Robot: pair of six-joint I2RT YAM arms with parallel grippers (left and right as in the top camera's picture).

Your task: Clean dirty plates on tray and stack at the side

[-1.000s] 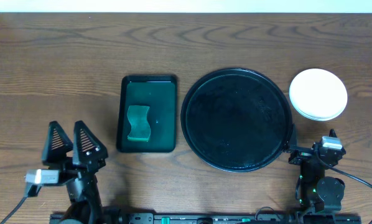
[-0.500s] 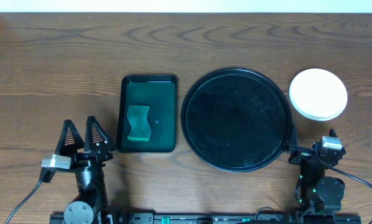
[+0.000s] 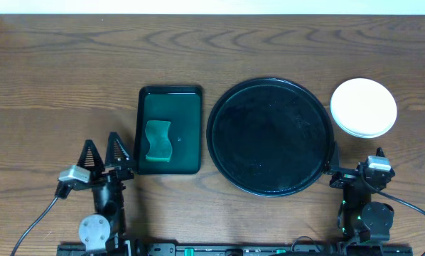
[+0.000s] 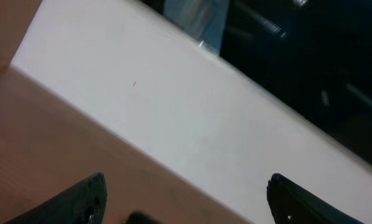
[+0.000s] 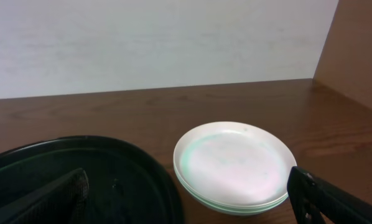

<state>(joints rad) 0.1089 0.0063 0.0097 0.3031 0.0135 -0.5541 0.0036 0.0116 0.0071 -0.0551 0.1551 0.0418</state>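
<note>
The left tool [image 3: 102, 141] sits at 8 o'clock on the wood-grain bench [image 3: 56, 71]. Its two black wedge-shaped fingers are spread wide and grip nothing. At its 1 o'clock lies a dark green rectangular tray [image 3: 189, 128] carrying a wavy-edged green sponge [image 3: 158, 140]. Just beside that, at 3 o'clock, rests the round black tray [image 3: 271, 136], glossy and low-rimmed. At its 2 o'clock, off the rim, the smooth white plates [image 3: 363, 107] sit stacked, mint-tinged at the edge. The right tool [image 5: 187, 183], at the bench's 5 o'clock, is likewise spread and holds nothing.
</note>
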